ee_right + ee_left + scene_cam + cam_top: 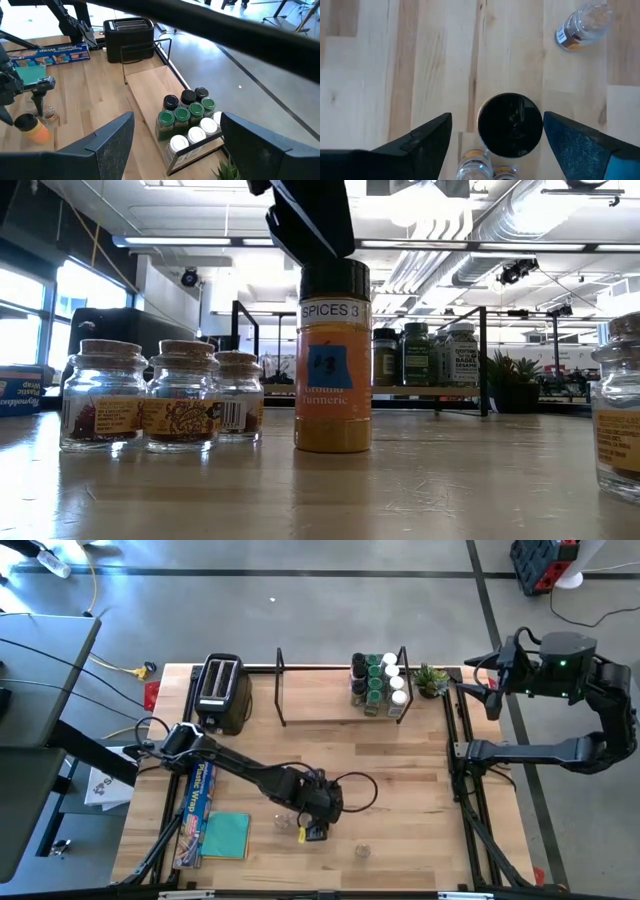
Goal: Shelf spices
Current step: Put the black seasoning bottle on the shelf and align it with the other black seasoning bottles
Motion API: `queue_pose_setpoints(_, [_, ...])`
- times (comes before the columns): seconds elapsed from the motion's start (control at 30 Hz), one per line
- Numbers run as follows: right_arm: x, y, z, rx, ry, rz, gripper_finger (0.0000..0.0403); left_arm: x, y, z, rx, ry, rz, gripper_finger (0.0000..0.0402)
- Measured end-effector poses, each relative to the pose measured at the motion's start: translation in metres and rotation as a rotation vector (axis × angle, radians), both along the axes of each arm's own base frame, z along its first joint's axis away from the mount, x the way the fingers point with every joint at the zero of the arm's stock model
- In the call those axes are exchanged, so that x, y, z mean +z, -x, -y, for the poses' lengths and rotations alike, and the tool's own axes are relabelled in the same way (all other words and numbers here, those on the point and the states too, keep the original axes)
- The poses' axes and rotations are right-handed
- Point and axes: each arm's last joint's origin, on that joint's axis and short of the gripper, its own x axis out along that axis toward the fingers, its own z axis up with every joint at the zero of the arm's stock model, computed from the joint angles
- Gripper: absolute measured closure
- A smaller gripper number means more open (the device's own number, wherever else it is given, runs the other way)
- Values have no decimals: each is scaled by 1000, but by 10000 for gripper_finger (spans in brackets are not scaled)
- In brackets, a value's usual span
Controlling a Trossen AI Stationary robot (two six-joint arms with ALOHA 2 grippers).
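dark jointed arms [250, 772], black looping cables [362, 790]

A black-and-silver toaster [221, 692], a plastic-wrap box [198, 808], a teal pad [226, 836] and a potted plant [431, 679] sat on the wooden counter [400, 770].

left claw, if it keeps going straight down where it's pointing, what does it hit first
Probably the black round lid of the yellow plastic turmeric jar. The open left claw is centred above it, with one finger on either side.
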Motion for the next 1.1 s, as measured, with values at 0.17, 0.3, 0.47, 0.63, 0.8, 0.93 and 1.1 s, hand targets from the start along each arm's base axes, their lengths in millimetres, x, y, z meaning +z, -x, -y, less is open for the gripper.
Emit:
queue_pose_setpoints(0.17, [0, 0, 0, -9, 5, -2, 111, -10, -4, 1, -14, 33, -32, 92])
queue_pose_setpoints(0.3, [0, 0, 0, -14, 7, -3, 111, -12, -4, 2, -12, 33, -35, 92])
queue_pose_setpoints(0.47, [0, 0, 0, -14, 7, -3, 111, -12, -6, 0, 13, 44, -22, 96])
queue_pose_setpoints(0.63, [0, 0, 0, -10, 13, -7, 111, -17, -9, 1, 15, 48, -29, 130])
queue_pose_setpoints(0.8, [-1, 0, 0, -3, 22, -19, 111, -20, -9, 2, -4, 87, -52, 174])
queue_pose_setpoints(0.93, [-1, 1, 0, -1, 24, -24, 111, -19, -9, 1, 0, 86, -49, 196])
queue_pose_setpoints(1.1, [-1, 1, 0, 3, 30, -27, 111, -4, -15, -17, 41, 86, -58, 206])
